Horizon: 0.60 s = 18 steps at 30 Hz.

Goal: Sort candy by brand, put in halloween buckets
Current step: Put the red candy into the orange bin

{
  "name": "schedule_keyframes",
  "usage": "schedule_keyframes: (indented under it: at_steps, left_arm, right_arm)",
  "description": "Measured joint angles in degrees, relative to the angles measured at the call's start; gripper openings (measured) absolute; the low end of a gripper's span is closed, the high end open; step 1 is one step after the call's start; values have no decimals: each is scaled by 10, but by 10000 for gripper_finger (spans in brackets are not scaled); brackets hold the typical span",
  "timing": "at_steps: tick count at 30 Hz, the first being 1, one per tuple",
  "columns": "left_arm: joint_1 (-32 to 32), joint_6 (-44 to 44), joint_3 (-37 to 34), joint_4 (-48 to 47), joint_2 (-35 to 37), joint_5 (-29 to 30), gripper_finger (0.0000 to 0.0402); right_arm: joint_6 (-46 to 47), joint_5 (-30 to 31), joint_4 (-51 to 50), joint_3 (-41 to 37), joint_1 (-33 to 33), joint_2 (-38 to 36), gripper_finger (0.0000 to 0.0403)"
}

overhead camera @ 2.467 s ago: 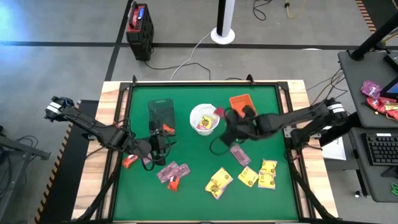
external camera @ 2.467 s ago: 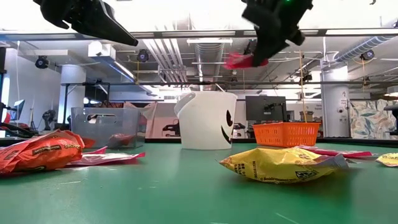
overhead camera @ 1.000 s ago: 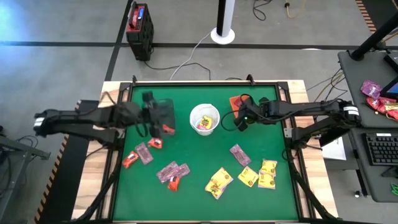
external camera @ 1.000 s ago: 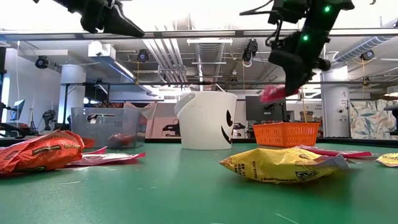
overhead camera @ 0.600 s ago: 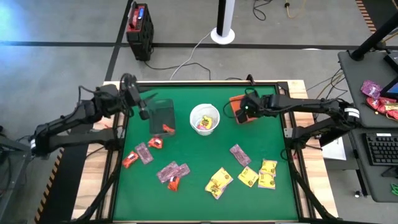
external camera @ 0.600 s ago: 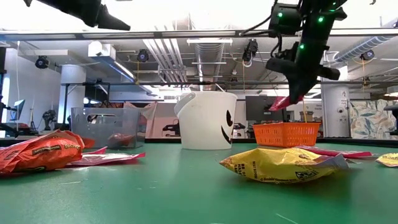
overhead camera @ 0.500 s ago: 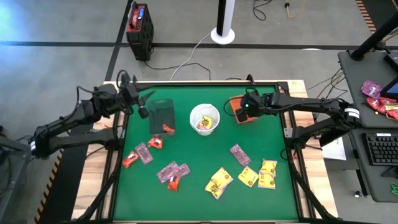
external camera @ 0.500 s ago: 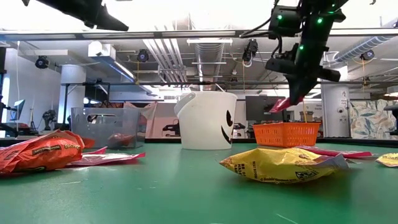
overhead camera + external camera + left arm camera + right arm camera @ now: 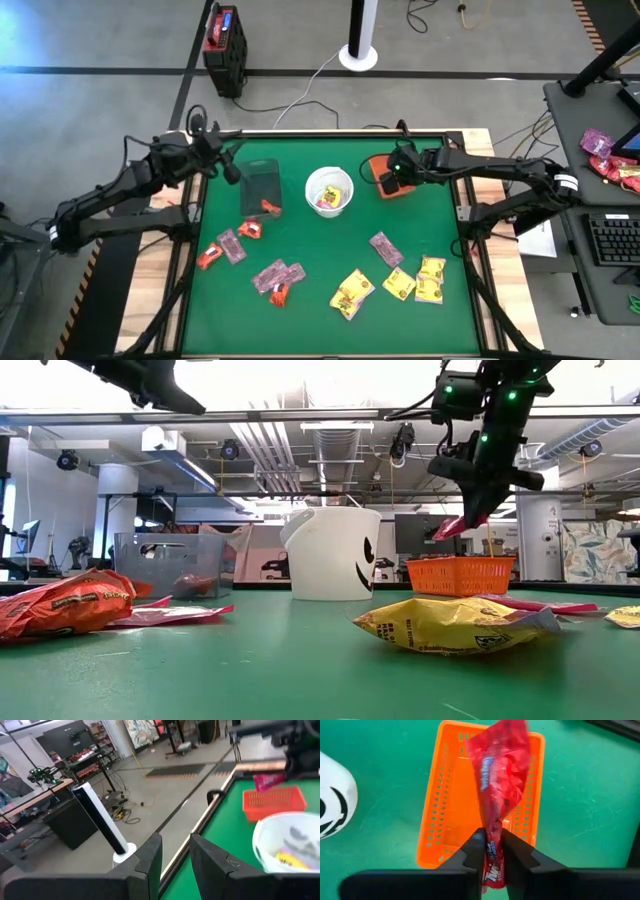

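Note:
My right gripper [image 9: 492,845] [image 9: 396,177] is shut on a red-pink candy packet [image 9: 500,775] above the orange tray [image 9: 435,810] [image 9: 384,163]; in the low view the packet [image 9: 455,525] hangs over the tray [image 9: 460,575]. My left gripper [image 9: 176,855] [image 9: 228,168] is open and empty, high by the table's far left corner, beside the dark tub [image 9: 260,180]. The white bucket [image 9: 328,192] holds yellow and pink candy. Yellow [image 9: 352,290], pink-purple [image 9: 385,248] and red-orange [image 9: 207,260] packets lie flat on the green mat. My right gripper pinches the red-pink packet by one end [image 9: 491,854] between its two fingers [image 9: 476,845], coming from above and pointing down. The rest of the packet hangs below the fingers, slanted and lifted clear above the orange tray.
A red-orange packet [image 9: 268,207] lies in the dark tub, another [image 9: 250,230] just outside it. More yellow packets [image 9: 430,278] sit near the right near corner, pink-purple ones [image 9: 275,275] at the near middle. A raised frame [image 9: 300,133] borders the mat.
My left gripper has swung from over the packets on the near side of the dark tub up and toward the table's far left corner. My right gripper has carried the packet a short way from beside the white bucket toward the far right, coming over the orange tray.

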<state>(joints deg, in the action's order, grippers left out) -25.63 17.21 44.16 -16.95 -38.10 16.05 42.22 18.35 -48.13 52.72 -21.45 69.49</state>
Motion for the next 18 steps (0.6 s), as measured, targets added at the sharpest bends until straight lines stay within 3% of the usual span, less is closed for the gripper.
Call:
schedule_keyframes:
  at_steps: [7,10,13,18]
  left_arm:
    - [0,54,0,-44,-25,-6,84]
    - [1,67,0,-65,-30,-66,84]
    - [6,-4,1,-42,-30,-160,84]
    - [28,-129,11,-41,-18,-241,84]
  right_arm:
    - [-50,36,32,-15,-20,1,122]
    - [-98,87,59,-15,-14,0,141]
    - [-136,115,96,-13,-9,-3,151]
    - [-185,97,134,14,-4,-5,155]
